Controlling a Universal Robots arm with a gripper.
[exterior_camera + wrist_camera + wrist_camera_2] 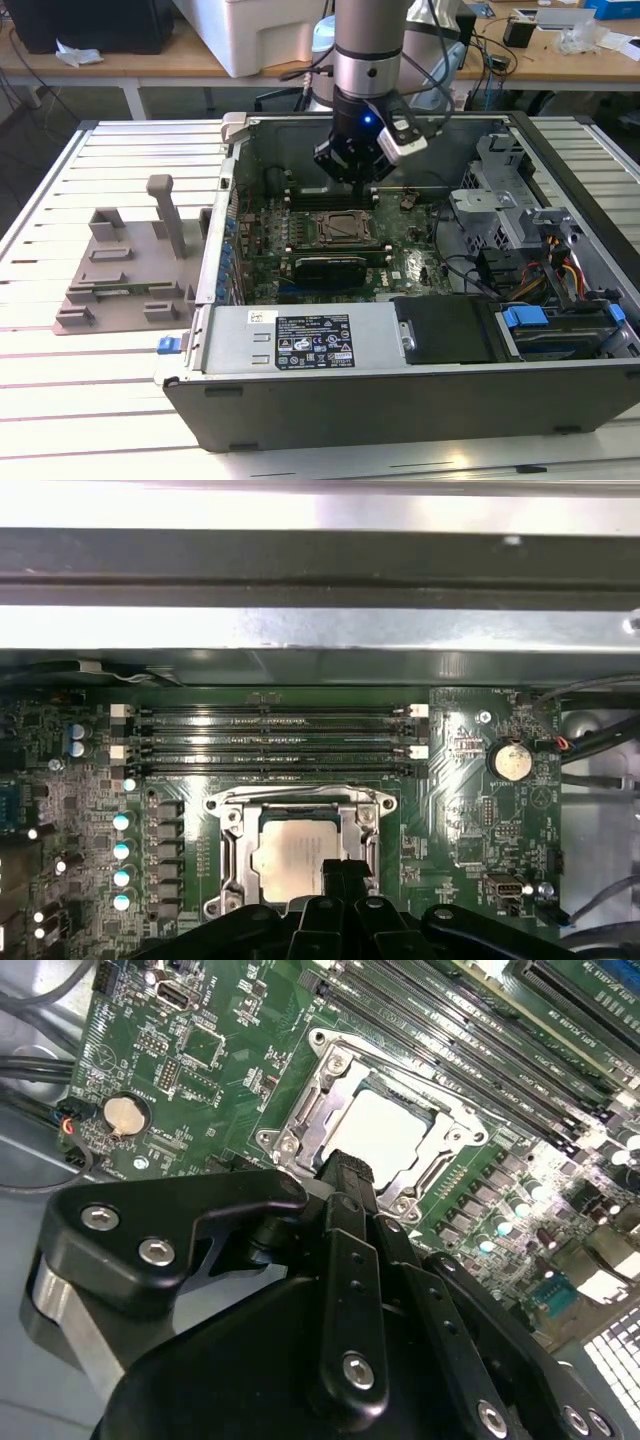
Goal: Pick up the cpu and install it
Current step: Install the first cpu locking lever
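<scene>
The cpu (292, 858), a flat silver-grey square, lies inside the metal-framed socket (228, 852) on the green motherboard; in the second wrist view the cpu (385, 1130) sits level within the socket frame (300, 1120). My gripper (346, 872) hangs just above one edge of the chip. Its black fingertips (347, 1168) are pressed together with nothing between them. In the exterior view the gripper (357, 183) is inside the open computer case, over the socket (335, 228).
Memory slots (270, 742) run beside the socket, and a coin battery (511, 761) and cables lie to one side. The case walls (400, 390), drive bays (500, 210) and power supply (310, 340) enclose the board. A grey fixture (125, 265) stands outside at the exterior view's left.
</scene>
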